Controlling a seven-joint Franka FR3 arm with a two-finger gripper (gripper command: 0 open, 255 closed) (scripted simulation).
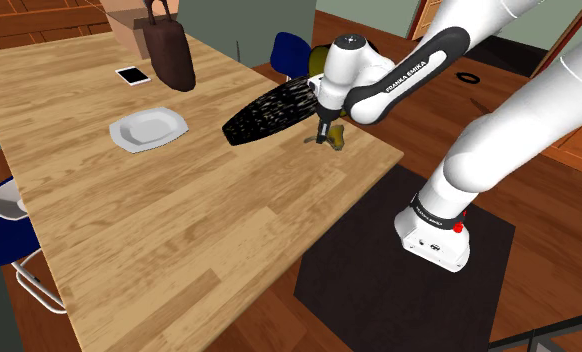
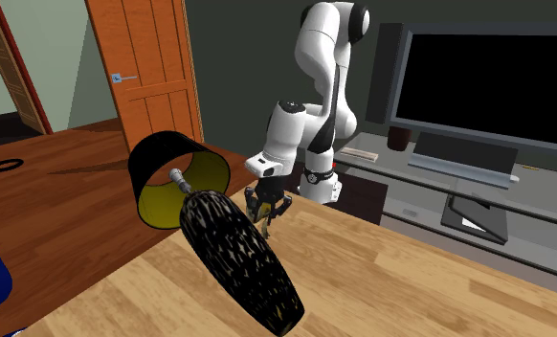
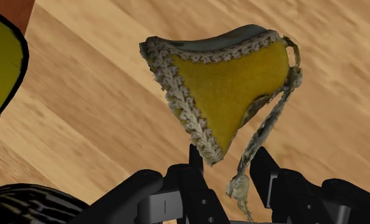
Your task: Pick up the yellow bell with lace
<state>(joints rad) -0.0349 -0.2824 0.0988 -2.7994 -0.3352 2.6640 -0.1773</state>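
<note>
The yellow bell (image 3: 231,86) has a pale lace trim along its edges and a lace cord hanging from it. Its narrow end sits between my black fingers (image 3: 193,159), which stand open around it, and the wide mouth points away from the hand. In the shoulder view my gripper (image 1: 328,138) is low over the wooden table (image 1: 179,230), near the edge by the stand, with the bell (image 1: 338,138) a small yellow spot at the fingertips. In the second exterior view the gripper (image 2: 267,213) hangs just behind the black lamp.
A black lamp (image 1: 269,112) with a yellow-lined shade (image 2: 176,182) lies on its side close to the gripper. Farther along the table are a white plate (image 1: 147,128), a dark brown bag (image 1: 169,50) and a phone (image 1: 133,75). The table edge is close to the gripper.
</note>
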